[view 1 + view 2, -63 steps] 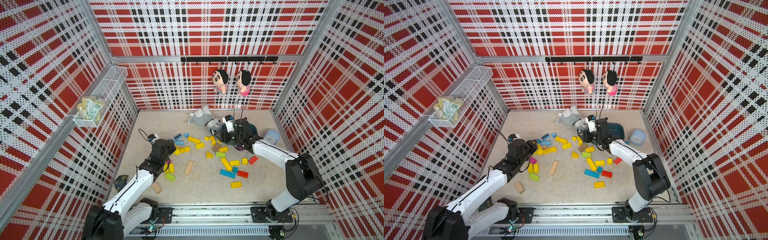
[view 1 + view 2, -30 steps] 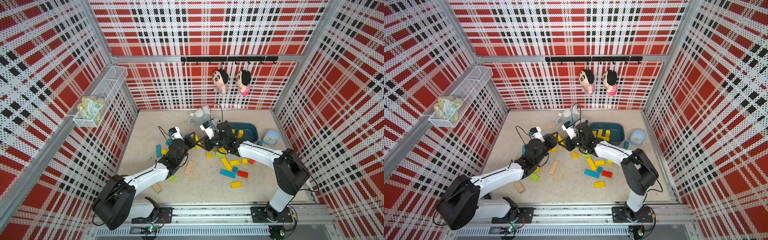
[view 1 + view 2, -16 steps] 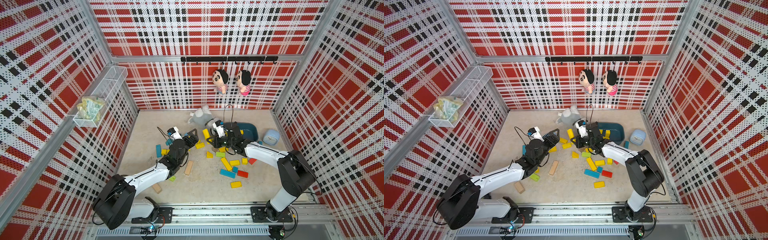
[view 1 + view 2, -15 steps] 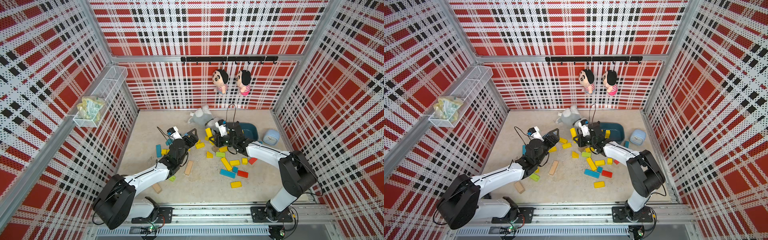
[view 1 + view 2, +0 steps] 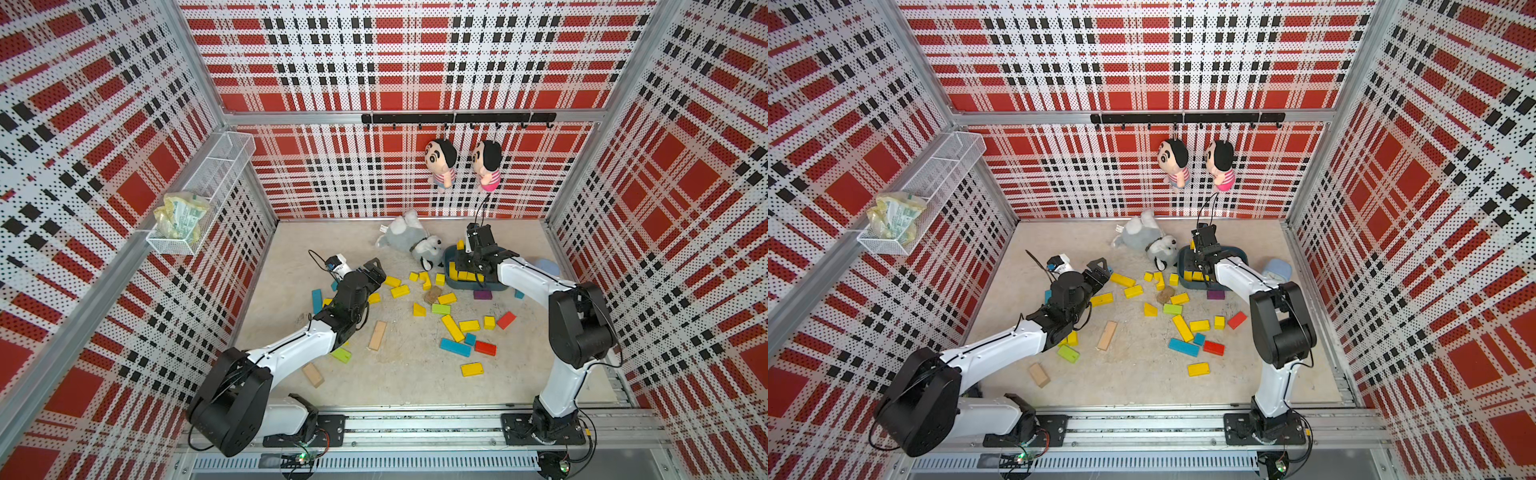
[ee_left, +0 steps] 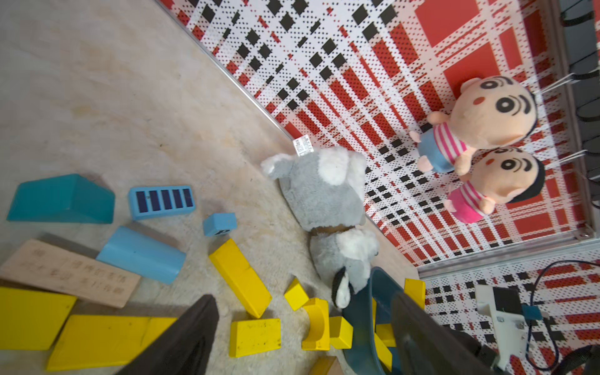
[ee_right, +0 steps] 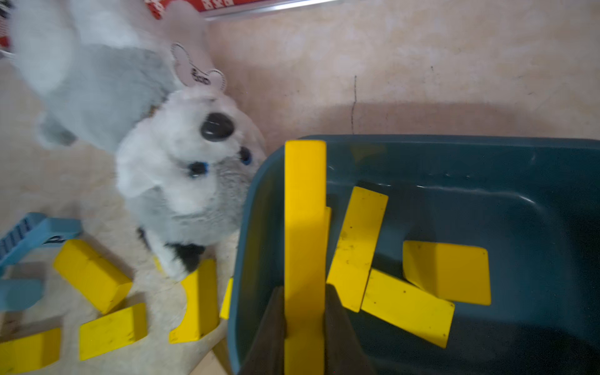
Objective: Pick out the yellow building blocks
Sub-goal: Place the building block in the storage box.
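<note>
The right gripper (image 7: pixel 304 287) was clamped on a long, bright yellow solid bar (image 7: pixel 305 211). Its two dark fingers (image 7: pixel 269 328) pressed on the bar's sides, and the bar reached over one end of a dark teal plastic tub (image 7: pixel 454 143). Three more flat yellow blocks (image 7: pixel 407 308) lay overlapping on the tub's bottom. A grey-and-white plush dog (image 7: pixel 181 156) lay just beside that end of the tub.

The left gripper (image 6: pixel 302 297) stood with its jaws wide apart and nothing between them, well above loose yellow bricks (image 6: pixel 240 279). Near these were light blue blocks (image 6: pixel 143 255) and a pale bare-wood plank (image 6: pixel 71 272).

The pale beige speckled floor (image 5: pixel 407 386) carried more scattered yellow pieces (image 5: pixel 452 328), mixed with red, blue, lime-green and purple ones. The walls were perforated panels in red, white and black plaid on metal frames. A black hook rail (image 5: pixel 457 118) on the back wall carried two hanging cartoon-boy plush dolls (image 5: pixel 441 164). A white wire basket (image 5: pixel 232 145) on the side wall held a crumpled packet (image 5: pixel 180 216).

A second before, both grippers had been close together over the middle of the floor, clear of the tub. Half a second before, the bar had stood upright just short of it. Since then the right arm had carried the bar over the tub, while the left arm had barely moved.
</note>
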Tool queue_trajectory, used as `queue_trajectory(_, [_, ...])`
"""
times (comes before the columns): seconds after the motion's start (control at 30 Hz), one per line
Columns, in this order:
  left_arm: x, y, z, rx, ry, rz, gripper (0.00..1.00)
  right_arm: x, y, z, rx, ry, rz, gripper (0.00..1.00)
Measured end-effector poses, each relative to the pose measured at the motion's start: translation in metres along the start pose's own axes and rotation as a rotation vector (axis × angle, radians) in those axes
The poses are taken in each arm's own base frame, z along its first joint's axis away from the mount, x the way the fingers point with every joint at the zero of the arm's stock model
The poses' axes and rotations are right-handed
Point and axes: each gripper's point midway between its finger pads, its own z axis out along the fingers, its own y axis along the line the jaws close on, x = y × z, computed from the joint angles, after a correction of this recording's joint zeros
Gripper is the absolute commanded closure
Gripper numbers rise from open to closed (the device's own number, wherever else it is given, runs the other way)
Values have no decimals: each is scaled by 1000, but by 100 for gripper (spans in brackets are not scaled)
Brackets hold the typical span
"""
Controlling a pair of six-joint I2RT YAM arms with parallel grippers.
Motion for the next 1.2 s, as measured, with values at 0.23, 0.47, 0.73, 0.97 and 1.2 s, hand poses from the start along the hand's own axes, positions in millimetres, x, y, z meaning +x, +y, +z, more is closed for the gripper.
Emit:
queue_trajectory(0.23, [1,31,0,-130,13,23,17,26,-34,25,146,92,-21,100])
queue_trajectory(0.47, [-3,76,-5,-315,42,51,20,32,-54,30,205,112,-25,85])
queue_trajectory(0.73, [1,120,-16,-472,120,120,26,34,-54,32,192,108,-23,65])
queue_trajectory(0.97, [24,137,-28,-516,273,214,36,39,-50,16,150,76,-14,59])
queue_trajectory(1.2, [71,135,-47,-482,457,326,35,23,-43,-13,97,-16,12,58])
